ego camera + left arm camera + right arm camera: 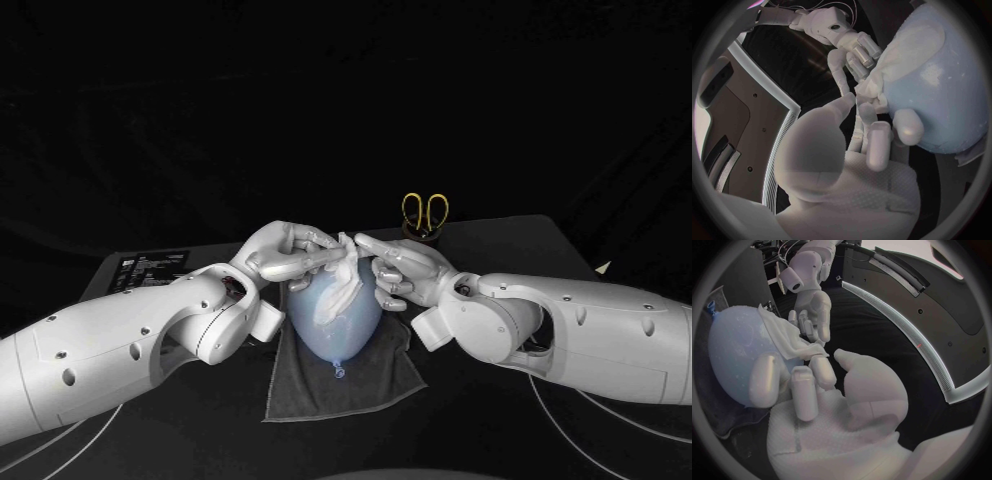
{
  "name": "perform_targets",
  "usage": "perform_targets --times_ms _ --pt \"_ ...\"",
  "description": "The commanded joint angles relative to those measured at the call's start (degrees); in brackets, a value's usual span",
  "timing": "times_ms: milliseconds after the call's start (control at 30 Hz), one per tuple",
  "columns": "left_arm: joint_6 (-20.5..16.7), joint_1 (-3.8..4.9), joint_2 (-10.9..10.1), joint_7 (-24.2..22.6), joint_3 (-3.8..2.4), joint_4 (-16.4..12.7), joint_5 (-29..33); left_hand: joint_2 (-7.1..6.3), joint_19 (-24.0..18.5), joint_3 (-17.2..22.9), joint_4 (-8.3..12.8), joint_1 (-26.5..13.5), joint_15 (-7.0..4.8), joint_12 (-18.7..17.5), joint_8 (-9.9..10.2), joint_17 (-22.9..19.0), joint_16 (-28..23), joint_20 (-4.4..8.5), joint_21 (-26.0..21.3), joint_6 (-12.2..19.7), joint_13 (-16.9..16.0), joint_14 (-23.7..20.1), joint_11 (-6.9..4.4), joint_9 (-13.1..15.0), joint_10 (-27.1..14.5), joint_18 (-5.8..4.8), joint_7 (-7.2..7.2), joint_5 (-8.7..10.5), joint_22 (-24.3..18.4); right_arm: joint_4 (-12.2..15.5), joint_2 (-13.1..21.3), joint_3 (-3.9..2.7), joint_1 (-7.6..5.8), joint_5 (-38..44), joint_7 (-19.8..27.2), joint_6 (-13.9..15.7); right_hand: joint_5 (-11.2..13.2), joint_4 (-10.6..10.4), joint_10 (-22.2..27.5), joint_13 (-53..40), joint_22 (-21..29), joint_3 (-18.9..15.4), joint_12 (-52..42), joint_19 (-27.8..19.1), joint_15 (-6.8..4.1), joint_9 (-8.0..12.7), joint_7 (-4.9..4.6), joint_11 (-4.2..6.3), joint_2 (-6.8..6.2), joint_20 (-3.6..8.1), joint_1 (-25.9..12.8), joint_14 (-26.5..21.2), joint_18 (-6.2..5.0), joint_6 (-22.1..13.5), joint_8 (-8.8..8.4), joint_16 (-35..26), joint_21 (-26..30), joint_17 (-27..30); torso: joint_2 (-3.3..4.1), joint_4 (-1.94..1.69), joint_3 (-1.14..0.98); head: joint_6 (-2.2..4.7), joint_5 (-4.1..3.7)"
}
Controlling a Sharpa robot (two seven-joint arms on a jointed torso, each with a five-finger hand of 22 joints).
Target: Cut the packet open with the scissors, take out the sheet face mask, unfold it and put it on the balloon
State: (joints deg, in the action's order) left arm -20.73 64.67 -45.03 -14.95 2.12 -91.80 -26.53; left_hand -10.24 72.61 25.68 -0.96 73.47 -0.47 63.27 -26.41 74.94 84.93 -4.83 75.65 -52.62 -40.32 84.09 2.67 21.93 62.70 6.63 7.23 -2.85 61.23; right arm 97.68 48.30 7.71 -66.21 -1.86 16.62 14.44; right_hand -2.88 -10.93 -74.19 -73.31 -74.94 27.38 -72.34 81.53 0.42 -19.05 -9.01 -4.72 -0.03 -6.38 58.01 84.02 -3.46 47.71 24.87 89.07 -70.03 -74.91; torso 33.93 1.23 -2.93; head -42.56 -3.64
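Step in hand: the last one, by the look of it; spreading the crumpled white sheet face mask (340, 283) over the pale blue rubber balloon (335, 325); cutting and taking-out judged done, with the mask already out and on the balloon.
Mask: draped over the balloon's rounded far end; bunched and creased, not yet flat; covering only part of that end.
Balloon: lying on a dark grey cloth (346, 385) on the black counter (498, 245); knot end pointing toward the robot.
Left hand (289, 255): clamped on the mask's upper edge at the top of the balloon, thumb meeting fingertips there; one finger resting on the balloon's skin in the left wrist view.
Right hand (404, 265): thumb and fingertips still apart at the mask's edge, just beside the left hand; other fingers laid against the balloon's side in the right wrist view.
Gold-handled scissors (424, 212): standing upright in a dark holder behind the hands, well apart from both.
Next move: drawing the two edges apart and down the balloon's sides to open the folds; gentle pull only, as a thin sheet probably clings or tears; balloon probably free to roll on the cloth, so steadying with the resting fingers.
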Motion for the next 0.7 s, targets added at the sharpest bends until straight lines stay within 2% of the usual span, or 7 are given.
perform_targets --times_ms 33,100,133,167,300,433,700 --pt "-1.19 0.01 0.22 1.01 -0.01 -0.07 -0.33 0.31 0.5 -0.28 -0.07 0.91 -0.53 0.86 -0.75 2.19 0.39 0.09 0.49 -0.57 -1.12 0.98 -0.15 0.35 0.57 -0.8 -0.29 -0.02 0.33 0.24 -0.14 -0.02 -0.01 1.45 0.38 -2.1 -0.16 1.76 -0.18 -0.12 -9.75 1.14 -0.51 0.22 -0.01 0.18 0.33 0.54 1.34 -0.08 2.1 5.2 -0.54 0.28 -0.41 0.27 -0.55 -13.26 0.01 0.0 -0.01 -0.09 0.02" --pt "-1.35 0.01 0.25 1.3 -0.01 -0.04 -0.42 0.62 0.67 -0.14 0.01 1.43 -0.67 1.44 -1.2 2.41 0.48 0.21 0.65 -0.8 -1.92 1.1 -0.31 0.5 0.9 -0.84 -0.47 -0.03 0.59 0.23 -0.15 -0.02 -0.01 1.62 0.61 -2.07 -0.24 4.73 -0.46 -0.22 -9.89 3.9 -0.84 0.46 -0.27 0.31 0.56 0.79 3.16 0.17 4.9 5.32 -0.45 0.75 -0.41 0.38 -1.1 -13.52 0.0 0.01 -0.02 -0.12 0.04" --pt "-1.4 0.01 0.26 1.38 -0.01 -0.04 -0.46 0.67 0.77 -0.12 0.02 1.53 -0.71 1.68 -1.32 2.48 0.51 0.24 0.74 -0.85 -2.28 1.13 -0.35 0.53 1.07 -0.88 -0.52 -0.03 0.77 0.23 -0.15 -0.02 -0.01 1.67 0.68 -2.06 -0.24 5.43 -0.53 -0.24 -9.93 4.55 -0.91 0.53 -0.31 0.33 0.59 0.83 3.39 0.22 5.31 5.34 -0.42 0.88 -0.4 0.4 -1.25 -13.57 0.0 0.01 -0.02 -0.12 0.04" --pt "-1.48 0.01 0.27 1.5 -0.01 -0.03 -0.53 0.76 0.86 -0.09 0.03 1.68 -0.77 1.97 -1.51 2.65 0.58 0.3 0.83 -0.95 -2.69 1.21 -0.41 0.6 1.28 -0.9 -0.6 -0.03 0.91 0.23 -0.15 -0.02 -0.01 1.76 0.79 -2.03 -0.26 7.83 -0.86 -0.42 -10.08 6.73 -1.21 0.78 -0.51 0.32 0.76 1.02 3.96 0.38 6.8 5.44 -0.32 1.25 -0.26 0.48 -1.82 -13.79 0.0 0.01 -0.02 -0.12 0.04" --pt "-1.83 0.01 0.26 1.83 -0.01 -0.02 -0.73 0.86 1.09 -0.03 0.08 1.96 -0.88 2.37 -1.87 2.89 0.68 0.39 1.04 -1.13 -3.24 1.34 -0.54 0.71 1.55 -0.97 -0.74 -0.03 1.28 0.23 -0.16 -0.02 -0.01 2.02 1.23 -1.85 -0.72 11.68 -1.73 -0.73 -10.3 11.02 -1.86 1.19 -0.66 0.25 0.89 1.19 4.66 0.58 7.29 5.65 -0.14 2.27 0.17 0.65 -2.73 -14.26 -0.02 0.02 -0.03 -0.21 0.06" --pt "-2.04 0.01 0.21 2.08 -0.01 0.01 -0.98 0.7 1.09 -0.08 0.15 2.06 -0.92 2.3 -1.97 2.7 0.61 0.44 1.05 -1.08 -3.06 1.27 -0.58 0.74 1.38 -0.97 -0.76 -0.02 1.28 0.24 -0.14 -0.02 -0.01 2.28 1.55 -1.62 -0.77 12.94 -2.2 -0.92 -10.44 12.49 -2.19 1.43 -0.74 0.17 1.0 1.29 4.76 0.65 7.03 5.78 -0.03 2.75 0.46 0.76 -3.29 -14.59 -0.01 0.02 -0.04 -0.22 0.05" --pt "-1.37 0.01 0.16 2.26 -0.01 -0.13 -1.64 0.5 1.09 -0.14 0.22 2.17 -0.95 1.97 -2.02 2.47 0.52 0.5 1.07 -0.83 -2.47 1.19 -0.57 0.74 0.86 -0.98 -0.72 -0.03 1.3 0.25 -0.08 -0.02 -0.01 2.57 1.82 -0.95 -0.27 13.32 -2.42 -0.98 -10.48 12.89 -2.33 1.5 -0.79 0.1 1.06 1.34 4.77 0.69 6.82 5.83 0.0 3.0 0.66 0.8 -3.45 -14.71 -0.02 0.04 -0.02 -0.28 0.04"
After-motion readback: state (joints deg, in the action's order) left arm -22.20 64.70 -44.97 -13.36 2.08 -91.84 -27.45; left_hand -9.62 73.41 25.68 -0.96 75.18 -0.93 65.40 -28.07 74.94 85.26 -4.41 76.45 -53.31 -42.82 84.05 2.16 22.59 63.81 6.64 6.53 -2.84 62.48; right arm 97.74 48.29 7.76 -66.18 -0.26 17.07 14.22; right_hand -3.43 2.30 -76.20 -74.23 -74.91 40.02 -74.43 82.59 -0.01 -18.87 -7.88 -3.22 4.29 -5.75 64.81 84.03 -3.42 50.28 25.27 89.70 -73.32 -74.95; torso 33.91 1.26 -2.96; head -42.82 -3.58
